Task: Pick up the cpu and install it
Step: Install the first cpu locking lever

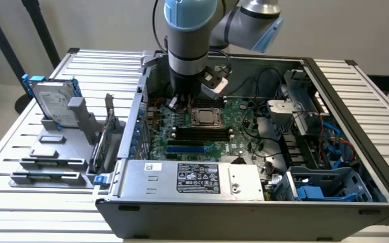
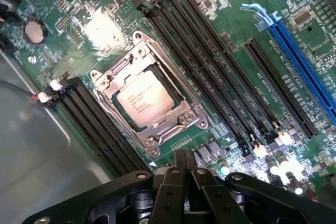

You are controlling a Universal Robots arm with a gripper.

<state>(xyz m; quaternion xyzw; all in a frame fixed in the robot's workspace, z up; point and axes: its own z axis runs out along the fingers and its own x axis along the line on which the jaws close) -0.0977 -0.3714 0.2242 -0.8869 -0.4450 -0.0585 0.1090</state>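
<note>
cpu (image 2: 144, 99) seated in socket (image 2: 107, 80)

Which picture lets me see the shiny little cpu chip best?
The wrist view. There the cpu sits in its metal socket frame, seen from close above. In the exterior view the cpu looks tiny on the motherboard.

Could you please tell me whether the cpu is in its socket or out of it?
In: the cpu lies flat within the socket's metal frame on the motherboard. The shut gripper holds nothing.
</note>
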